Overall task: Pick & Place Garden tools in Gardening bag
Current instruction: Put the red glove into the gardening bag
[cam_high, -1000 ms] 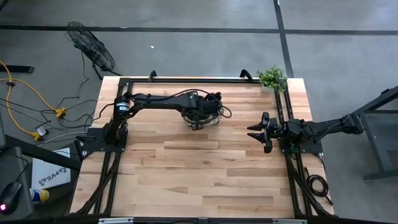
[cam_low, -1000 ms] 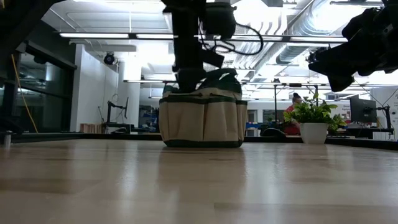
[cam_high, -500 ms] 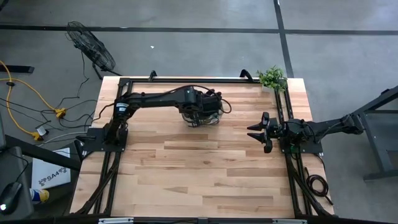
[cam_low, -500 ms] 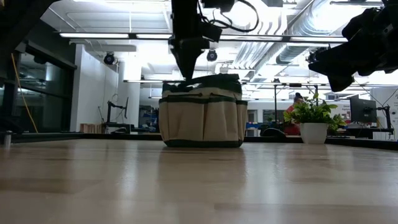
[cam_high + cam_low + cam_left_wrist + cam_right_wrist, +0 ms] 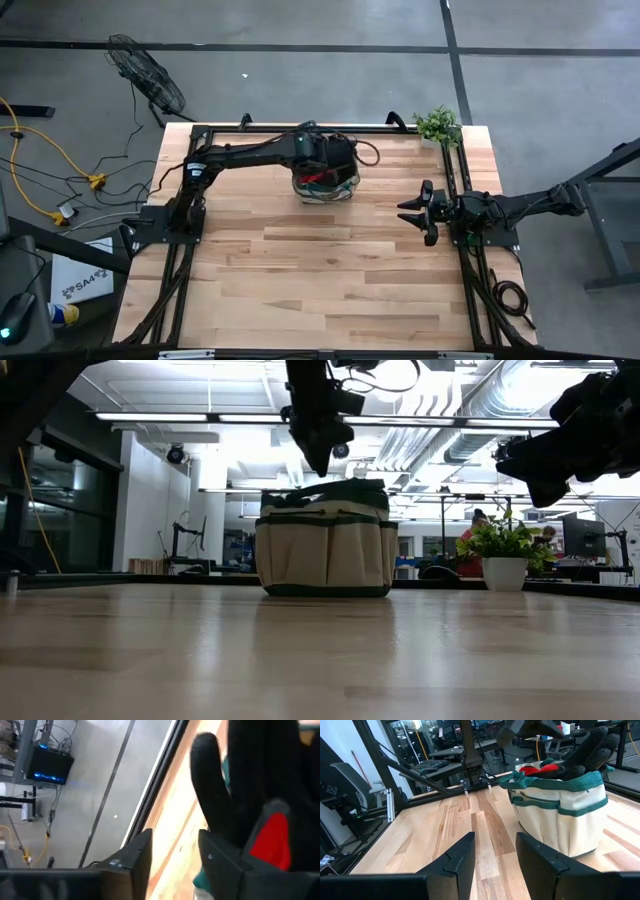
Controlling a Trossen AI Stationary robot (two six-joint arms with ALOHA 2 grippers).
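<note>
In the low view the bare bench (image 5: 320,660) fills the lower frame, and beyond it, at centre, stands the gardening bag (image 5: 326,550). Above it the left hand (image 5: 322,460) has risen clear of the bag's rim, where half a second ago its tip touched the top; its fingers look spread and empty. A black-and-red glove (image 5: 580,755) pokes from the bag. At upper right the right hand (image 5: 418,212) waits unmoved, fingers spread. Farthest back sits the potted plant (image 5: 503,550).

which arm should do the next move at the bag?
Left. Its gripper hangs open just above the bag, where black-and-red gloves stick out of the top. The right gripper is parked open off to the side, well away.
</note>
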